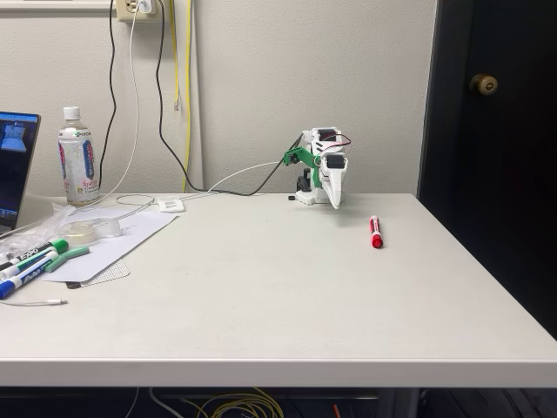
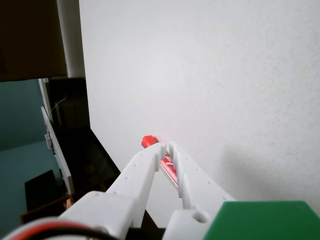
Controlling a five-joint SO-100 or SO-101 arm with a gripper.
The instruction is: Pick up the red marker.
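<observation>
Fingers [image 2: 150, 167] nearly closed, a narrow slit between them, nothing gripped; through the slit the wrist view shows the red marker [image 2: 169, 169] lying on the table beyond. In the fixed view the red marker [image 1: 375, 232] lies flat on the white table [image 1: 287, 287], right of centre, well apart from the folded arm's gripper [image 1: 334, 202] at the back edge. Next: open wide first, descend square across the barrel, mid-length. Marker's exact angle to the fingers is uncertain from this foreshortened view. Edge of table near; avoid nudging it.
</observation>
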